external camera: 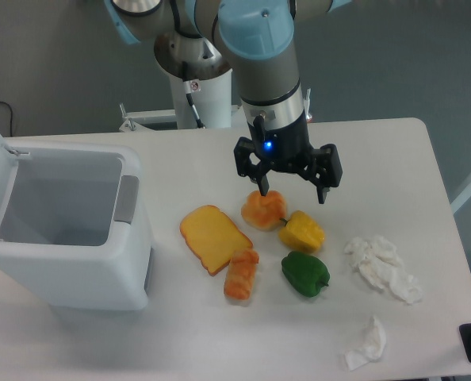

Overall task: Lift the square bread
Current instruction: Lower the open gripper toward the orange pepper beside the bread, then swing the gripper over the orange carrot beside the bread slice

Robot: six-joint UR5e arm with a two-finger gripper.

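The square bread (242,275) is a small orange-brown oblong chunk lying on the white table, just below the flat yellow toast slice (213,236). My gripper (291,192) hangs open above the table, farther back and to the right of the bread. One finger stands over the round orange bun (262,209). Nothing is between the fingers. The bread is in full view and untouched.
A yellow pepper (302,231) and a green pepper (304,274) lie right of the bread. Crumpled tissues (382,266) sit further right, with another tissue (368,343) near the front edge. An open white bin (61,226) stands at the left.
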